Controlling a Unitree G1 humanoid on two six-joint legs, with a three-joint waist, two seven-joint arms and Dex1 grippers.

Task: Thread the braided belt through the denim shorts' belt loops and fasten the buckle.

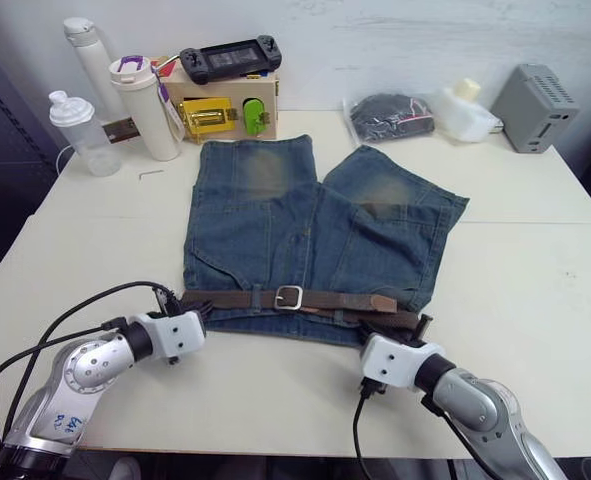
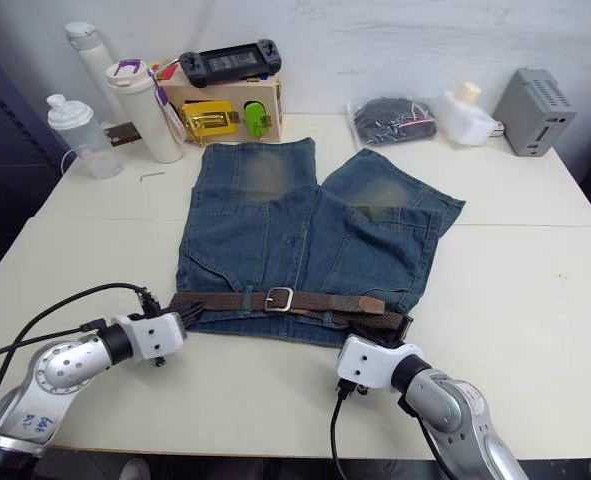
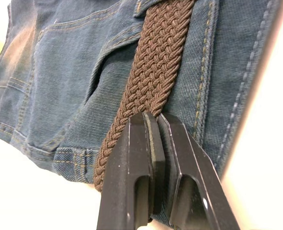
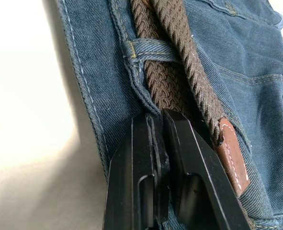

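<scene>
From the head, I saw the shorts [image 1: 305,240] flat on the table [image 1: 535,290], belt [image 1: 335,300] along the waistband, buckle [image 1: 289,297] fastened at six o'clock. Left wrist: left gripper [image 3: 156,125] was pinched shut against the belt. Right wrist: right gripper [image 4: 158,122] sat closed below a loop [image 4: 148,51].

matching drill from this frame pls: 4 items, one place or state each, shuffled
Items:
1. buckle
2. left claw
3. game controller
4. grey box

Places/states:
A. table's far right corner
B. on top of the wooden box
C. fingers together at the braided belt, shorts' left edge
D. on the denim shorts, mid-waistband

Pairs: 1-D, 2-C, 3-B, 4-A
</scene>
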